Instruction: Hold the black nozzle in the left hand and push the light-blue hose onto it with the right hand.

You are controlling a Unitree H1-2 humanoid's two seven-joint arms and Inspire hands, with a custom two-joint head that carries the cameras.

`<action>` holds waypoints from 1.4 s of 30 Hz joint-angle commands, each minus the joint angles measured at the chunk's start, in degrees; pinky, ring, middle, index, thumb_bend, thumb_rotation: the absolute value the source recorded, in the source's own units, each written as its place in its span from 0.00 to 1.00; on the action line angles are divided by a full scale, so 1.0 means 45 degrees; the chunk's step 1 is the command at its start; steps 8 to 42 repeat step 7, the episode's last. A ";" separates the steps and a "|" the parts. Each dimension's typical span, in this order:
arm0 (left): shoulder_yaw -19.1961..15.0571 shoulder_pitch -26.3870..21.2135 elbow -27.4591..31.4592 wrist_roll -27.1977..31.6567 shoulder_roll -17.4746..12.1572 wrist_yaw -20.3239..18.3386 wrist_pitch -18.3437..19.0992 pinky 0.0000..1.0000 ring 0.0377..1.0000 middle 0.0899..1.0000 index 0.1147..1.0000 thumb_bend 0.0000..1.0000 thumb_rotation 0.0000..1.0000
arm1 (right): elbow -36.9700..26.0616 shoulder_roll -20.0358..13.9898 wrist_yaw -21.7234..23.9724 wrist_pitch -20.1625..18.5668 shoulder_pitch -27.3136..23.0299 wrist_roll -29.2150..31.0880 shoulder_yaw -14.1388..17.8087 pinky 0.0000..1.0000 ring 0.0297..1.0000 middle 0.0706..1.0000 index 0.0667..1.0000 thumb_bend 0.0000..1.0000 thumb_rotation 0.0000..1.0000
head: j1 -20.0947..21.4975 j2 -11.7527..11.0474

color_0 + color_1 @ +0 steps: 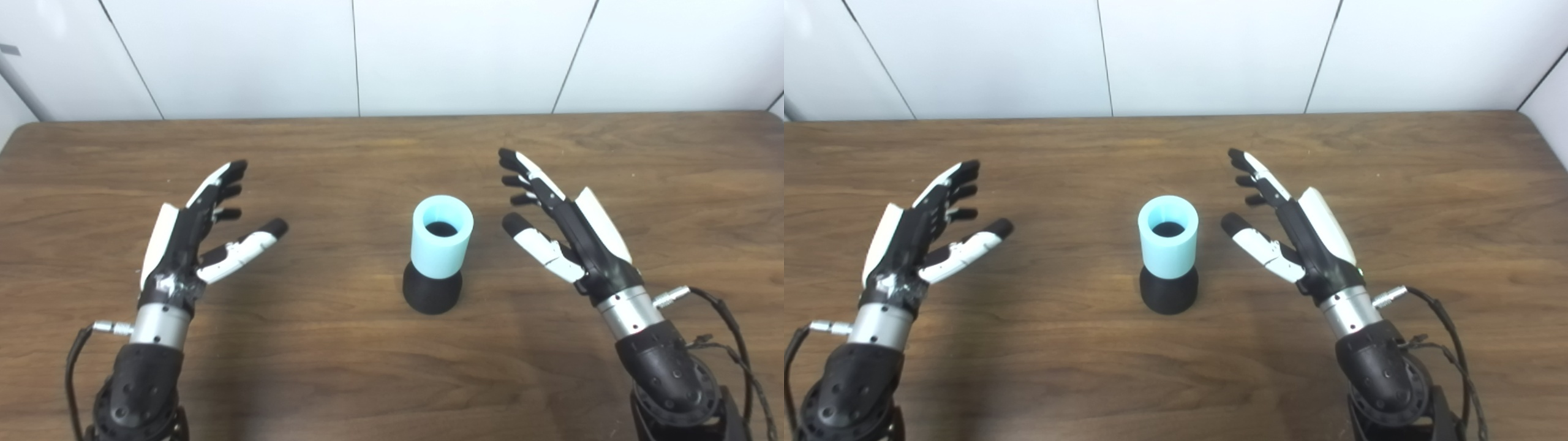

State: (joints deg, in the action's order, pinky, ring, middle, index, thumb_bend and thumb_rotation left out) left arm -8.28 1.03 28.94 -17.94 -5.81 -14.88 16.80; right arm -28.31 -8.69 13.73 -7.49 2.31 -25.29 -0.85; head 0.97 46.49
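While spread wide, each robot hand (190, 236) (566, 223) holds nothing.

even bright overhead light, soft faint shadows, slightly soft focus

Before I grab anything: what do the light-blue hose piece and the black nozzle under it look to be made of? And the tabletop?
Light-blue hose: looks like soft rubber or silicone, matte, thick-walled; stiffness can't be judged. Black nozzle: probably matte plastic, dull with no glints. Table: wood-grain surface, maybe laminate, with a faint sheen.
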 commanded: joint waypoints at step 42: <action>-0.0541 0.0753 0.0103 0.2850 0.0124 0.0906 -0.0688 0.97 0.95 0.96 0.96 0.63 0.88 | 0.0487 0.0544 -0.0956 -0.0364 0.0308 0.0968 0.0309 0.78 0.89 0.94 0.95 0.51 1.00 | 0.0126 0.0058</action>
